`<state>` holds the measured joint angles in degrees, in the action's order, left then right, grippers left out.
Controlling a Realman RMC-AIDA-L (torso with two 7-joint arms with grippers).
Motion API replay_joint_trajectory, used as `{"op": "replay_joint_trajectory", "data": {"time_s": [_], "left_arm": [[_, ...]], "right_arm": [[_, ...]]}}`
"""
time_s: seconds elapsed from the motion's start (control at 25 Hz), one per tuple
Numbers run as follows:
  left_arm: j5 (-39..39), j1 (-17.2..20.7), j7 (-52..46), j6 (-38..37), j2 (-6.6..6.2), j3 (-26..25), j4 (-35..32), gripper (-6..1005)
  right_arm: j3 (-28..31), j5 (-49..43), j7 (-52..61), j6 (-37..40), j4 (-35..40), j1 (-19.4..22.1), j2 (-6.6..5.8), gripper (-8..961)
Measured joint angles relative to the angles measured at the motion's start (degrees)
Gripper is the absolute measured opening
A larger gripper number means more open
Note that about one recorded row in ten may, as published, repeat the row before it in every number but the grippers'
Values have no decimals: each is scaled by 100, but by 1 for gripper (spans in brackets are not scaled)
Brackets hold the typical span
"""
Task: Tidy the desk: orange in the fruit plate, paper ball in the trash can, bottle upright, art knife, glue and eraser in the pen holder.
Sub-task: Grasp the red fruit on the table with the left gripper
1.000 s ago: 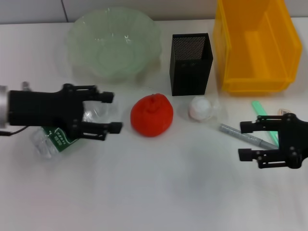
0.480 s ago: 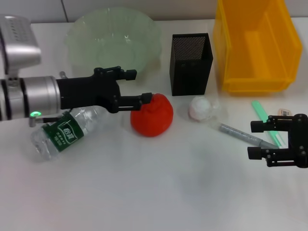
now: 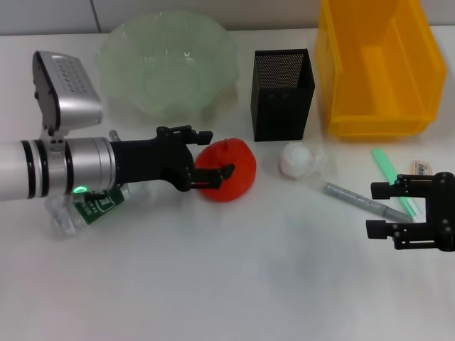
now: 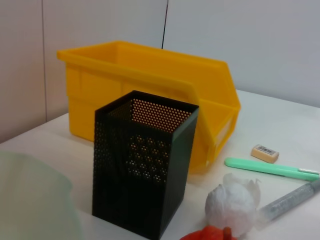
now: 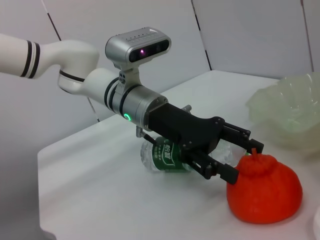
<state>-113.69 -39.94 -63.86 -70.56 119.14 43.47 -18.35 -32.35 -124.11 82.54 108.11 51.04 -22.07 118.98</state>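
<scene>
The left hand [image 3: 211,153] is spread open around the round, red-orange orange [image 3: 231,170], with one black finger at its far side near the stem and the other at its near side; whether either finger touches the peel cannot be told. The orange sits on the white surface [image 3: 227,277]. Behind the left hand, under its silver wrist, the clear plastic bottle with a green label [image 3: 89,202] lies on its side. Beyond the left hand stands the pale green, ruffled glass fruit plate [image 3: 169,60]. Past the orange from the left hand stands the black mesh square pen holder [image 3: 281,94], and beside that the yellow plastic bin [image 3: 378,67]. The white crumpled paper ball [image 3: 297,159] lies just past the orange, near the foot of the pen holder.

The right hand [image 3: 380,209] hovers low, fingers apart and holding nothing. Just ahead of its fingertips lies the grey pen-shaped stick [image 3: 359,199], its far end under the hand. The mint green slim art knife [image 3: 388,169] lies just beyond the right hand, and the small tan eraser [image 3: 421,167] lies just beside that.
</scene>
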Motion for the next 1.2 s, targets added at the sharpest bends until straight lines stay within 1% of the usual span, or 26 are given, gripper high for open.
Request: {"op": "replay_joint_trajectory", "data": {"time_s": [0.08, 0.28, 0.36, 0.6, 0.84, 1.04, 1.16, 1.2], "left_arm": [[50, -88, 161, 130, 2, 2, 220, 810], [143, -202, 423, 314, 4, 3, 488, 811], [268, -228, 558, 361, 4, 3, 568, 811], [497, -207, 607, 460, 4, 24, 617, 770], [507, -207, 603, 451, 4, 140, 630, 566], [508, -191, 565, 416, 4, 143, 639, 293], [507, -158, 533, 302, -2, 144, 617, 202], [507, -153, 532, 275, -2, 144, 610, 194]], "right_arm": [[-18, -5, 0, -8, -12, 1, 3, 722], [-10, -13, 0, -16, -21, 1, 2, 720], [-9, -14, 0, -20, -27, 1, 2, 720], [-8, -43, 0, -31, -60, 17, 2, 718], [-2, -82, -4, -88, -122, 18, 7, 716], [-5, -90, -24, -111, -167, 38, 10, 714], [-3, -90, -37, -115, -177, 49, 11, 713], [-2, -90, -39, -115, -177, 51, 11, 713]]}}
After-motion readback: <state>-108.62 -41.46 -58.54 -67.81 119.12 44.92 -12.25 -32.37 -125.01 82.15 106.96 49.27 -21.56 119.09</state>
